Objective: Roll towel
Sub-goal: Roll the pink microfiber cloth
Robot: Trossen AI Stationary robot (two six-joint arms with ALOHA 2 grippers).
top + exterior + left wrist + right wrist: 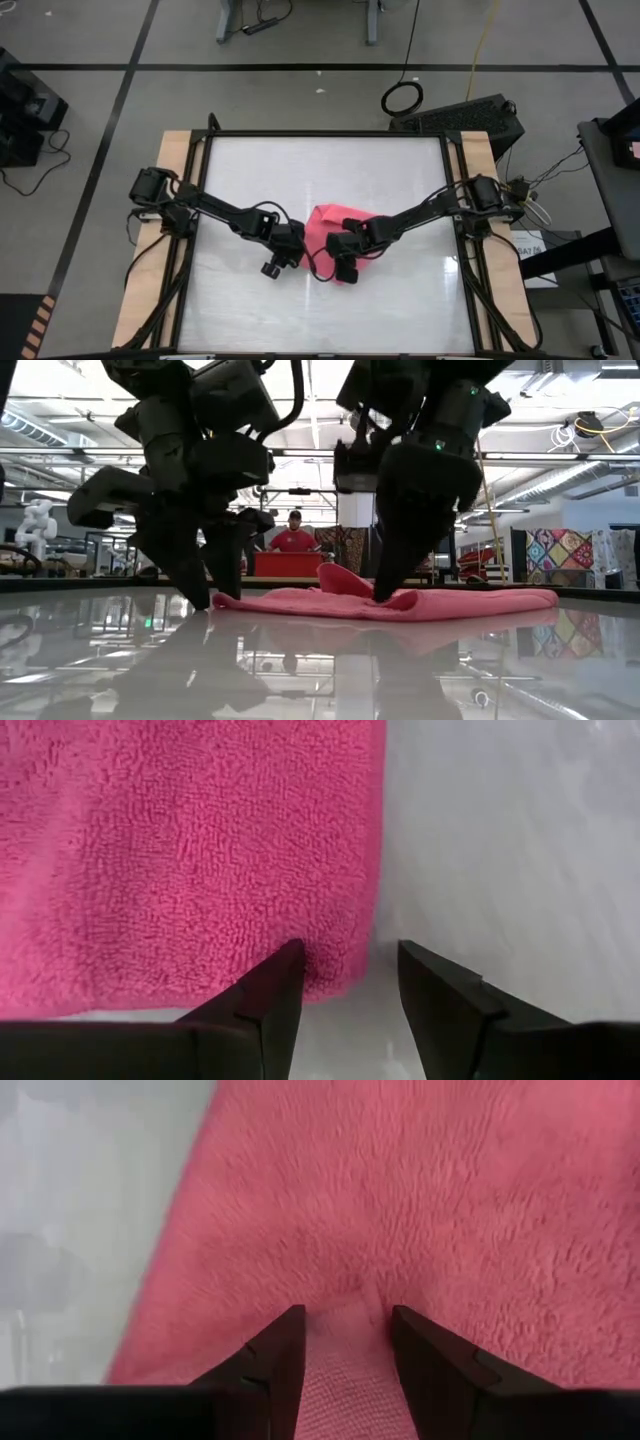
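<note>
The pink towel (335, 225) lies flat near the middle of the white surface (400, 300), between the two arms. Both claws are down at its near edge. The left claw (350, 982) sits at one corner, with one finger on the cloth and one on the bare surface, so its fingers are partly open around the edge. The right claw (345, 1342) is on the cloth and has a little fold of towel between its partly open fingers. This looks like the start of the job: getting hold of the edge. Next, I think both claws need a good grip, then must lift and turn the edge over to begin the roll, moving together so it stays even
</note>
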